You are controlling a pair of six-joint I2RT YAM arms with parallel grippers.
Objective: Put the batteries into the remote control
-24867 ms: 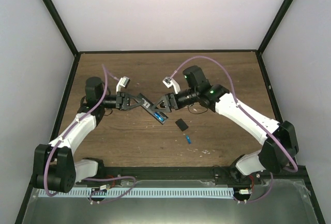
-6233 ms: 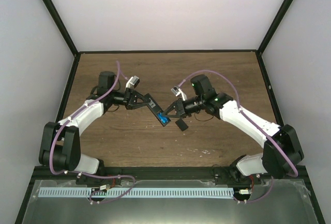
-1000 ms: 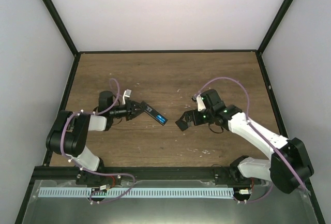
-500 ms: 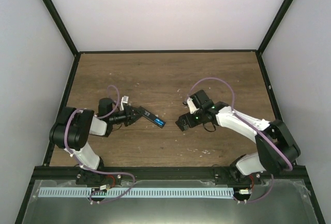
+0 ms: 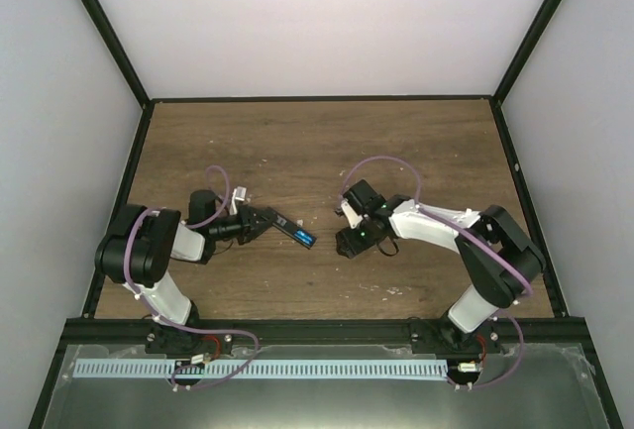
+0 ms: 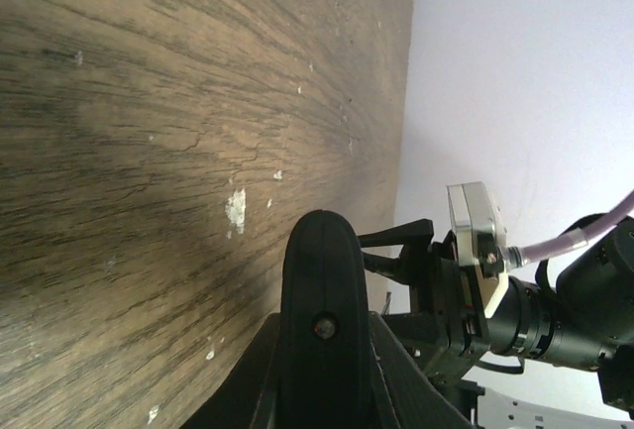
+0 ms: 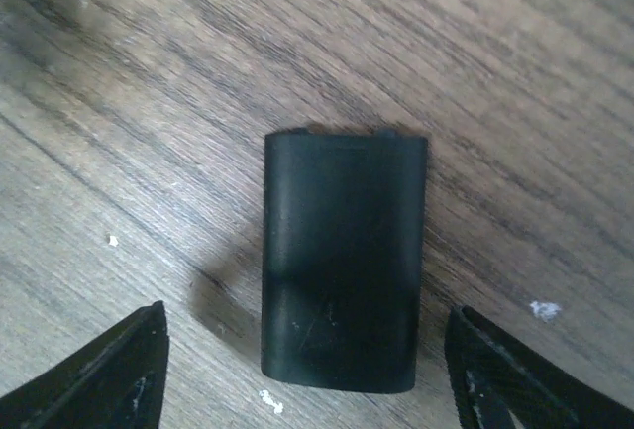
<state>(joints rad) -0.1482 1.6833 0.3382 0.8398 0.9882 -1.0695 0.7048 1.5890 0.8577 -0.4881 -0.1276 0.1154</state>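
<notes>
Right claw (image 7: 307, 365) points down, spread over black cover (image 7: 343, 261); left claw (image 5: 260, 223) grips remote (image 5: 294, 233).

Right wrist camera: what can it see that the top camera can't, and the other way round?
Only the right wrist view shows the flat black cover whole, lying on the wood between the tips of the open right tool. Only the top view shows both arms and the left tool gripping the remote control, with a blue battery showing at its far end. Both show the brown wooden table and the right tool.
</notes>
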